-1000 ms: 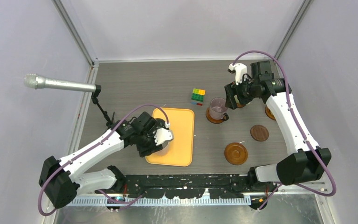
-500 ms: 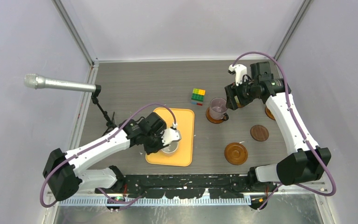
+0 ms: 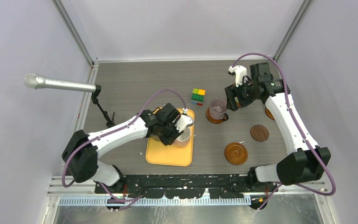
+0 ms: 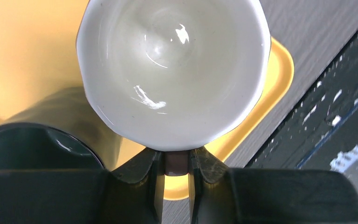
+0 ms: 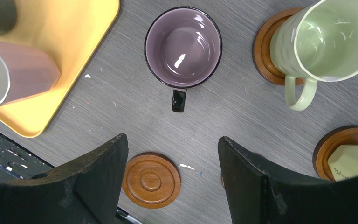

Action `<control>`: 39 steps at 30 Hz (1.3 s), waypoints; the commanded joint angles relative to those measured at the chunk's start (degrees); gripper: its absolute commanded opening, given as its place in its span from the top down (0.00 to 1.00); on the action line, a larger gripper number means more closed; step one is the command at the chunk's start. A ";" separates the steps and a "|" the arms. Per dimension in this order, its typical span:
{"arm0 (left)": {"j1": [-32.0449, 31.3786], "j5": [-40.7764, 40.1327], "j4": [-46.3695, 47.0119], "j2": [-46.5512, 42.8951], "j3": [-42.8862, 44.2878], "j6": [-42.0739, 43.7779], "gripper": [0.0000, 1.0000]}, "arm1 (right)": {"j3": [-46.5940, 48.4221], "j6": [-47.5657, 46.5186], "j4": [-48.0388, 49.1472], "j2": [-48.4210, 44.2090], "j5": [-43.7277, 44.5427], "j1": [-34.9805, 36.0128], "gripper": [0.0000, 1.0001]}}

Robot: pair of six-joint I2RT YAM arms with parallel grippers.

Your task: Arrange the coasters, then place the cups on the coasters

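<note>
The left gripper (image 4: 177, 158) is pinched narrow on the handle (image 4: 176, 164) of the pink-cream cup (image 4: 172, 70). Gripping by the handle leaves the bowl free and its mouth facing up. The cup hangs over the near right part of the yellow-orange tray (image 4: 28, 46). From the right wrist view it looks upright and still low over the tray, as if being shifted across it. A dark cup (image 4: 46, 140) stands just beside it on the tray and is yet to be fetched.

To the right of the tray, off its near corner, lies a bare coaster (image 3: 236, 153). A darker coaster (image 3: 259, 133) sits farther right. I'd guess the held cup is headed for another spot on the tray.

The mauve cup (image 3: 218, 108) stands on its coaster just right of the tray's far corner. The light green cup (image 5: 326, 42) sits on another one beyond that.

The right gripper (image 5: 171, 140) hovers above that group, well right of the tray. Its jaws are spread wide with nothing between them, so it is probably waiting out of the way.
</note>
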 commanded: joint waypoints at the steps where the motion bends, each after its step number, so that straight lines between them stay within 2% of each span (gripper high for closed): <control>1: -0.23 -5.52 7.19 2.73 5.14 -7.61 1.00 | -0.58 0.12 0.78 -2.30 0.64 -0.12 0.25; 9: 0.77 -14.84 9.30 8.55 10.72 -18.01 1.00 | -0.88 0.83 1.33 -2.17 0.03 -0.13 0.25; 16: 1.53 -19.18 7.37 12.14 14.33 -25.12 1.00 | -1.71 1.30 1.24 -3.02 0.23 -0.12 0.25; 21: 1.87 -19.95 6.68 12.52 13.73 -29.57 0.99 | -2.68 1.60 1.23 -3.81 0.38 -0.15 0.25; 22: 1.87 -18.96 6.84 12.38 13.42 -29.85 0.95 | -2.81 1.67 1.27 -3.92 0.44 -0.09 0.25; 26: 1.88 -14.71 8.02 11.24 11.89 -30.09 0.67 | -3.11 1.67 1.23 -4.25 0.46 -0.09 0.25; 30: 1.79 -12.12 8.35 9.57 10.41 -29.88 0.50 | -3.39 1.42 1.21 -4.62 0.46 -0.12 0.24; 34: 1.28 -10.20 8.06 7.66 9.23 -30.06 0.41 | -3.66 1.24 1.13 -4.73 0.14 -0.11 0.24; 39: -0.76 -7.28 8.19 6.50 8.38 -30.22 0.37 | -3.57 0.99 1.16 -4.56 -0.13 -0.15 0.24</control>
